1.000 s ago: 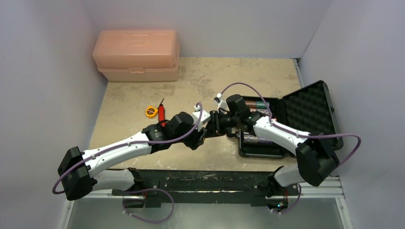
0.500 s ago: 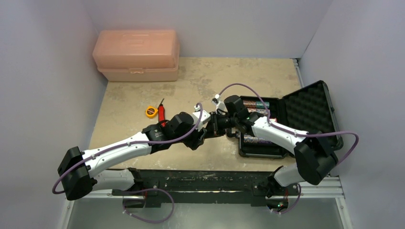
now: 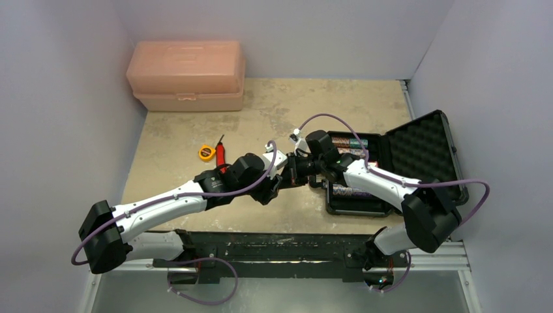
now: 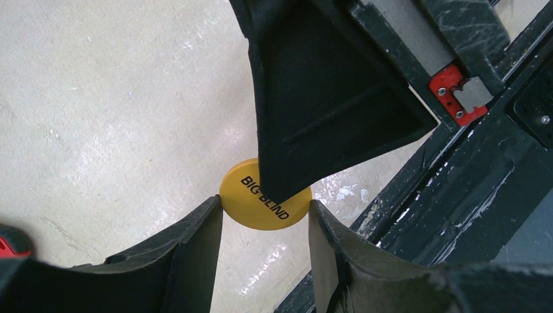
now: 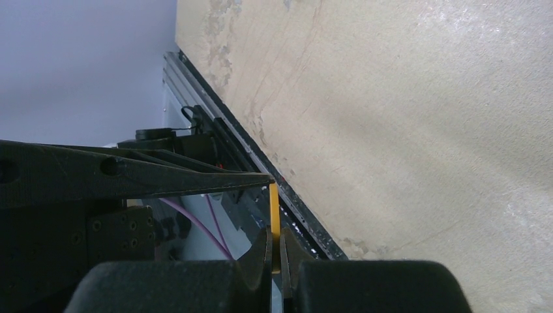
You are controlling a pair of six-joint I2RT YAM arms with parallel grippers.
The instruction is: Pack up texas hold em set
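Note:
A yellow disc (image 4: pixel 242 195) printed BIG BLIND hangs above the table between both grippers. My left gripper (image 4: pixel 265 210) has its fingertips against the disc's rim on both sides. My right gripper (image 5: pixel 274 246) is shut on the disc's faces; the disc shows edge-on there (image 5: pixel 274 205). A right finger (image 4: pixel 313 98) covers the disc's top in the left wrist view. In the top view the grippers meet, left (image 3: pixel 285 176) and right (image 3: pixel 295 171), just left of the open black case (image 3: pixel 420 153). Striped chips (image 3: pixel 349 142) lie in rows in its base.
A peach toolbox (image 3: pixel 187 75) stands at the back left. A yellow tape measure (image 3: pixel 206 152) and a red knife (image 3: pixel 222 155) lie beside the left arm. The table's dark front rail (image 5: pixel 306 215) runs just below the grippers.
The right arm has shifted slightly left toward the left gripper. The left arm has stayed in place.

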